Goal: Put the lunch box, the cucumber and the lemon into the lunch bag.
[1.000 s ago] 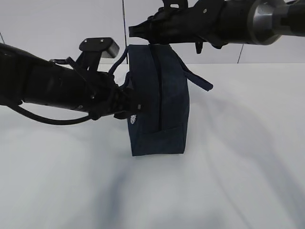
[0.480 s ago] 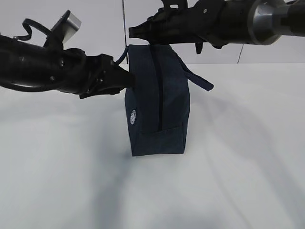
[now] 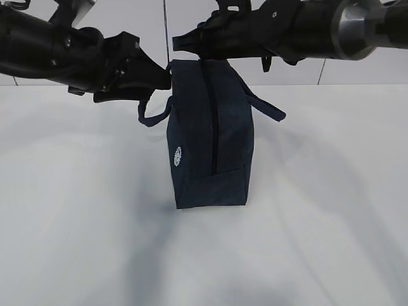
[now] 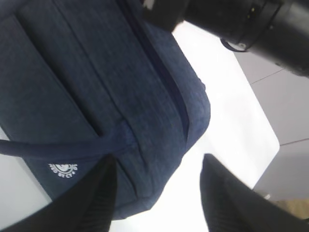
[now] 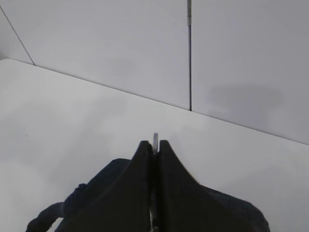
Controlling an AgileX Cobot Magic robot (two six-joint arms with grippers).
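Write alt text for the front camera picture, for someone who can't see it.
A navy bag stands upright on a white table, zipper facing the camera. The right hand is pinched shut just above the bag's top; the left hand is open beside its upper left corner, above a drooping handle.

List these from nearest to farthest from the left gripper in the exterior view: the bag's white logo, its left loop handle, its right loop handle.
1. Left loop handle, hanging just below the left gripper.
2. White logo, lower on the lunch bag, on its left face.
3. Right loop handle, on the bag's far right side.
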